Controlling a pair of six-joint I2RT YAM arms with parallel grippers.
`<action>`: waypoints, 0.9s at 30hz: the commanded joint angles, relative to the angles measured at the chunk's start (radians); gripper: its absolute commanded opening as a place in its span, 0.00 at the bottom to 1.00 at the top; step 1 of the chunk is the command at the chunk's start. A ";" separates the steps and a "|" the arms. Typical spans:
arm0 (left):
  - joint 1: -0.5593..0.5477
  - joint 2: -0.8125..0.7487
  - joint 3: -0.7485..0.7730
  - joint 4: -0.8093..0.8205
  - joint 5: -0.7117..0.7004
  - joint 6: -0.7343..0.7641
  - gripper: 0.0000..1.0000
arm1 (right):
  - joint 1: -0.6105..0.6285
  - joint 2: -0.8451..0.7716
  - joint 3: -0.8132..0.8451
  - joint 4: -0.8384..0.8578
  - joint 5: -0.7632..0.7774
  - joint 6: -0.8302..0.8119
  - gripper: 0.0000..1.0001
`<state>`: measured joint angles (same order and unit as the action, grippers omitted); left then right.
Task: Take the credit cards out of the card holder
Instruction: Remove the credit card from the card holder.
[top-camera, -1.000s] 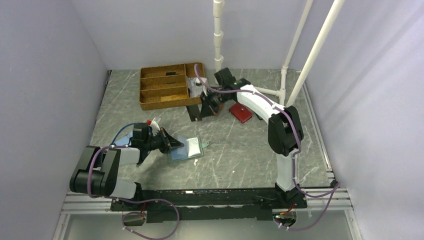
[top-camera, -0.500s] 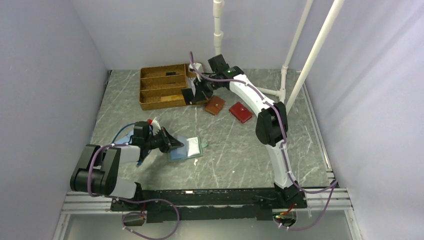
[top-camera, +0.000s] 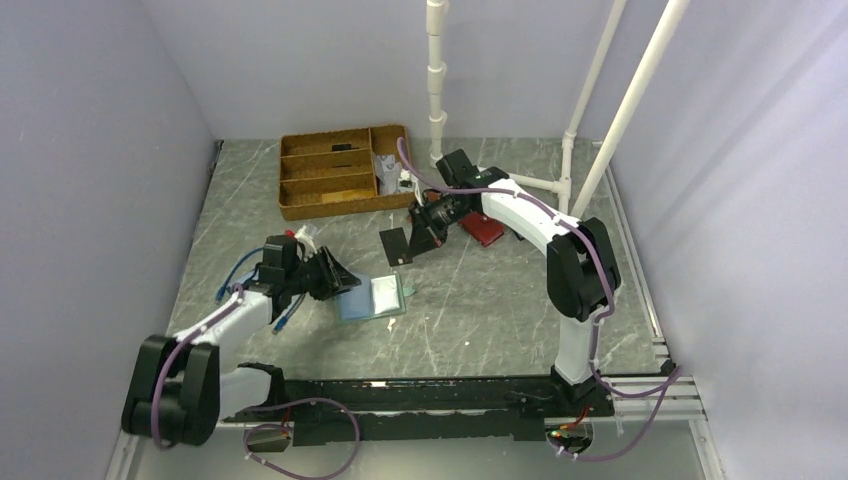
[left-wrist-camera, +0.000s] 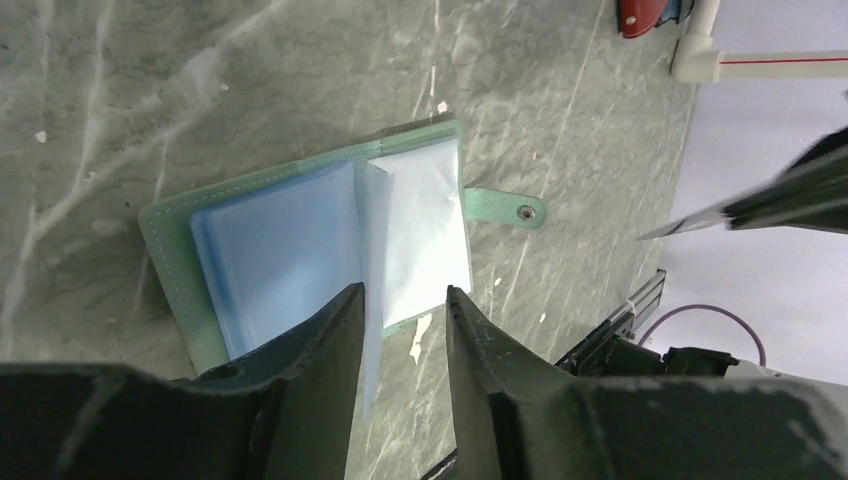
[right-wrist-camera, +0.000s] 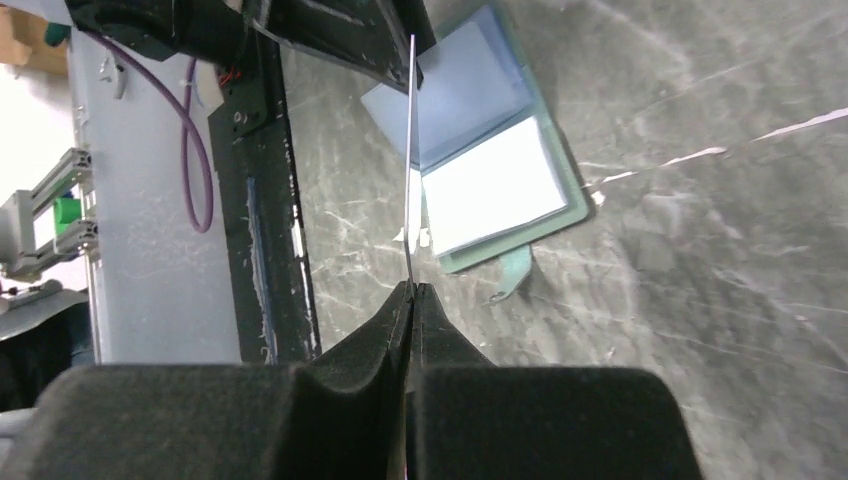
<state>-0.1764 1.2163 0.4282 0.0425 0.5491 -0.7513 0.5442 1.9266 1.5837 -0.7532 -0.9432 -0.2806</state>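
The card holder (top-camera: 373, 298) lies open on the table, light blue with a green edge and snap tab. In the left wrist view it (left-wrist-camera: 290, 240) shows clear sleeves, one leaf (left-wrist-camera: 372, 240) standing up. My left gripper (top-camera: 345, 283) is at its left edge, jaws apart (left-wrist-camera: 405, 295), with that leaf between them against the left finger. My right gripper (top-camera: 415, 237) is shut on a thin credit card (top-camera: 397, 245) that looks dark from above, held above the table behind the holder. The right wrist view shows the card edge-on (right-wrist-camera: 410, 150) in the shut jaws (right-wrist-camera: 411, 287), over the holder (right-wrist-camera: 500, 180).
A wooden divided tray (top-camera: 335, 172) stands at the back. A red snap wallet (top-camera: 483, 228) lies by the right arm. White pipes (top-camera: 575, 130) rise at the back right. A blue cable (top-camera: 235, 272) lies beside the left arm.
My right gripper swung back to the tray with the dark card, then came forward toward the holder. My left arm's elbow swung out to the left and front; its gripper stays at the holder.
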 joint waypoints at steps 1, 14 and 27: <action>-0.003 -0.137 0.029 -0.144 -0.087 0.048 0.41 | 0.007 -0.038 -0.063 0.060 -0.087 -0.009 0.00; -0.003 -0.260 -0.147 0.463 0.233 -0.200 0.65 | 0.008 -0.010 -0.073 0.029 -0.237 -0.035 0.00; -0.054 -0.302 -0.154 0.615 0.206 -0.203 0.67 | 0.006 0.022 -0.068 0.015 -0.327 -0.036 0.00</action>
<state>-0.2222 0.9501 0.2634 0.5877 0.7589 -0.9653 0.5488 1.9396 1.5078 -0.7368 -1.1995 -0.2958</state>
